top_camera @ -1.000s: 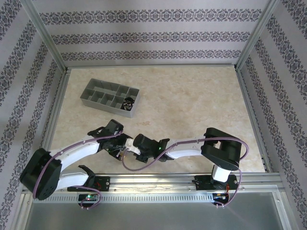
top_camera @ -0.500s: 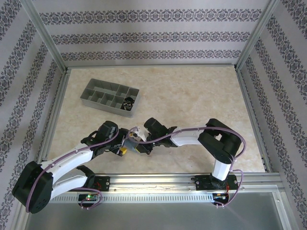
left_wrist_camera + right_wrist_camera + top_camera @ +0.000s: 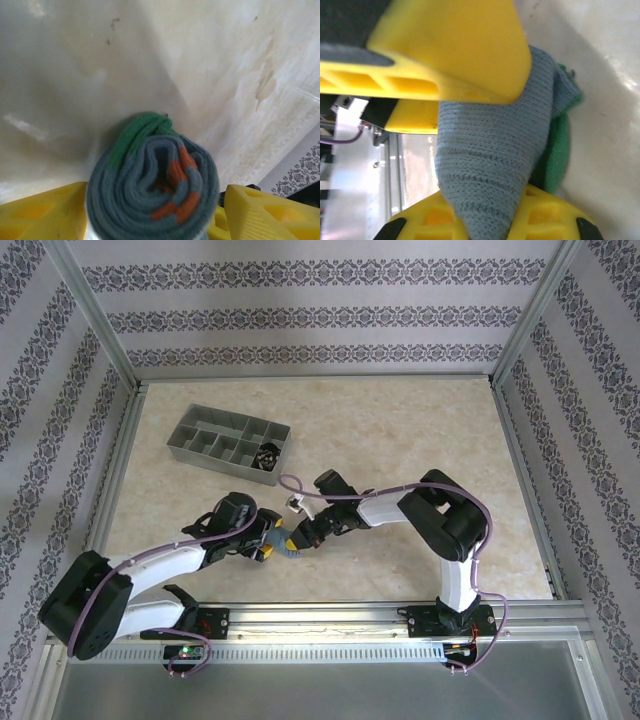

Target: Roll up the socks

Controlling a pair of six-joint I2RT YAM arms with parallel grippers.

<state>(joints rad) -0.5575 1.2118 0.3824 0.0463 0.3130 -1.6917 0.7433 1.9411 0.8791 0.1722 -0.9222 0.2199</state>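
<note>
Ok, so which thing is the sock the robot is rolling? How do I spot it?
Look at the near part of the beige table, where the left gripper and right gripper meet. Pinched between their yellow fingers is the rolled sock, a blue-grey spiral with a green tip and orange stripes. The bundle in the grey tray is black and white.

A robot lab cell: aluminium frame [image 3: 93, 312] posts at upper left and right, patterned wall panels [image 3: 320, 300] across the top, marble-look tabletop [image 3: 400, 430], two robot arms [image 3: 165, 562] bolted to a rail [image 3: 320, 618] at bottom.
</note>
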